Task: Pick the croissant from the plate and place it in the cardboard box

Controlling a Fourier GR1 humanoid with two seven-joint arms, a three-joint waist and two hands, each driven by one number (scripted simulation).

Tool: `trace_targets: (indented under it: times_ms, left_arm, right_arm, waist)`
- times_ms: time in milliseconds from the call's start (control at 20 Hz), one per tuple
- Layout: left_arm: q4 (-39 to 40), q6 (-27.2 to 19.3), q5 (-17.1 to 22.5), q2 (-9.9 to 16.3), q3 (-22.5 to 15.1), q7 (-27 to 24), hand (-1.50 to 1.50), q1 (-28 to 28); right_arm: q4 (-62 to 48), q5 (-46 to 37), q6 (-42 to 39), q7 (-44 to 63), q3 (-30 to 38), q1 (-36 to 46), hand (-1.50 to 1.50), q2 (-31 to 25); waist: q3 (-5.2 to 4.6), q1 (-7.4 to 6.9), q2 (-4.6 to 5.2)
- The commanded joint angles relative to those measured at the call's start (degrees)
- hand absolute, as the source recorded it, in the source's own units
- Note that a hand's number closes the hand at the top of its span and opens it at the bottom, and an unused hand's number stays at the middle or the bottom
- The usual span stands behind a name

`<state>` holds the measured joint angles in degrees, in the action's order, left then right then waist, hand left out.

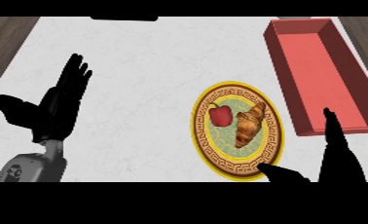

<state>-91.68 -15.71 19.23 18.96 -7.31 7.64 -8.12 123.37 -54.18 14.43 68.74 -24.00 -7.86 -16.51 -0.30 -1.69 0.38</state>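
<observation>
With your right hand (338, 157) spread open beside the plate (215, 162), lower it onto the croissant (248, 123), avoiding the red pepper (221, 115), then carry it to the red box (287, 57).

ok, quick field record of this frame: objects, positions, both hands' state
plate: yellow-rimmed plate, centre-right of counter
croissant: croissant on plate, right half
pepper: red pepper on plate, just left of croissant
box: red open box, far right, beyond the plate
left hand: left hand open, fingers up, resting at left
right hand: right hand open, lower right, thumb over plate's edge, holding nothing
</observation>
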Motion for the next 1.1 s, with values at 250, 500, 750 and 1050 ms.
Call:
trace_targets:
  times_ms: [250, 500, 750, 1050]
  left_arm:
    - [-4.23, -1.43, -1.50, -1.36, -1.09, 2.79, 0.00, 2.27]
    - [-1.42, 0.87, -1.07, -1.45, 1.15, 0.32, 0.00, 2.32]
    - [-2.27, 0.40, -1.89, -1.85, 2.01, 1.01, 0.00, 3.04]
    - [-2.00, 0.65, -2.71, -2.73, 2.42, 0.81, 0.00, 2.46]
  right_arm:
    - [-12.33, -5.21, -6.68, 9.66, 2.48, 11.87, -1.50, 13.06]
    - [-14.29, -9.46, -8.79, 10.34, 2.39, 14.49, -1.50, 16.33]
    - [-16.49, -8.97, -7.51, 9.80, 4.12, 15.89, -1.50, 16.45]
    - [-22.47, -6.33, -1.27, 6.83, 3.13, 14.04, -1.50, 16.49]
  waist:
    - [0.27, 0.91, -0.38]
    - [0.25, 1.45, -0.38]
    - [0.28, 1.41, -0.41]
    - [0.31, 1.53, -0.33]
